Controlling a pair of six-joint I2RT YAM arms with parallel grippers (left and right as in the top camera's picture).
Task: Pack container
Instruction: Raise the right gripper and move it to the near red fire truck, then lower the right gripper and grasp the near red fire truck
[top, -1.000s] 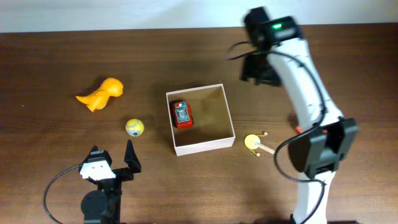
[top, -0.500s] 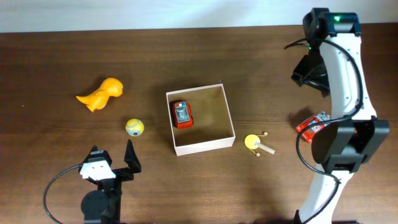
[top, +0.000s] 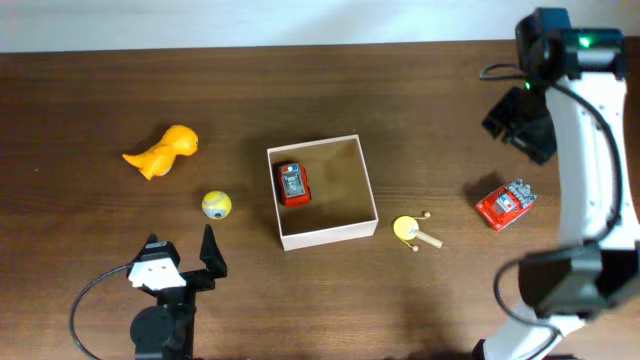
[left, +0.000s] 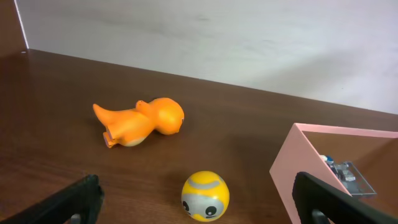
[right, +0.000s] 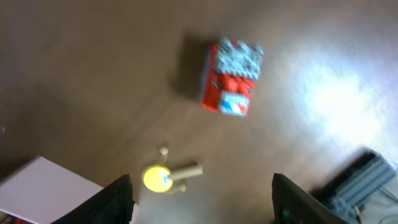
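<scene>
The container (top: 370, 186) is a square white-walled box with a tan inside at the table's middle; a red toy car (top: 292, 184) lies in its left part. Its wall shows in the left wrist view (left: 298, 168). An orange dinosaur (top: 162, 151), a yellow ball (top: 216, 205), a yellow drum toy with a stick (top: 410, 230) and a red block toy (top: 503, 203) lie on the table. My left gripper (top: 178, 257) is open and empty at the front left, facing the ball (left: 205, 196). My right gripper (top: 520, 120) is open and empty, high above the red block toy (right: 231, 78).
The dinosaur lies on its side in the left wrist view (left: 140, 122). The drum toy shows in the right wrist view (right: 158, 177) beside the box corner (right: 43, 186). A pale wall runs behind the table's far edge.
My right arm has swung from above the box's far right corner to the far right of the table. The red block toy, partly hidden before, now shows in full. The left arm has not moved.
</scene>
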